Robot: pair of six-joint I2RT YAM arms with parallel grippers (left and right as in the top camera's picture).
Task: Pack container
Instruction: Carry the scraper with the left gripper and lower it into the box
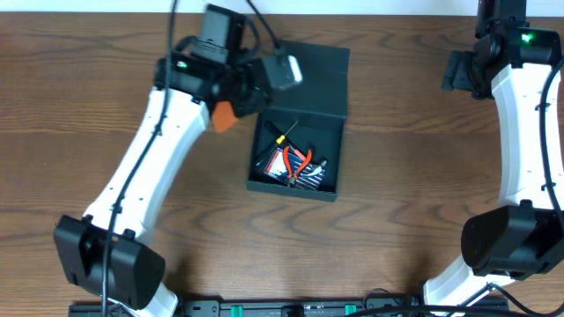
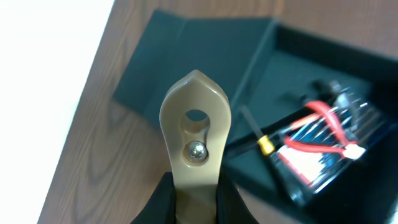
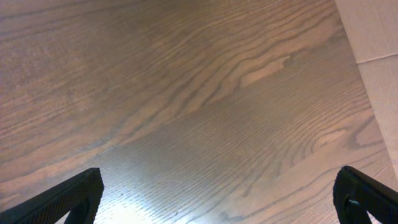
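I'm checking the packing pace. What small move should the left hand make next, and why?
Probably shift the left hand across to the open compartment of the container. It grips a tan tool that is not yet over the compartment, where the red pliers already lie.

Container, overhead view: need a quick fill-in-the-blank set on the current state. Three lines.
1. The container has its lid ____.
2. The pliers inside it have ____ handles.
3. The left gripper is shut on a tan piece; the right gripper holds ____.
Missing words: open; red; nothing.
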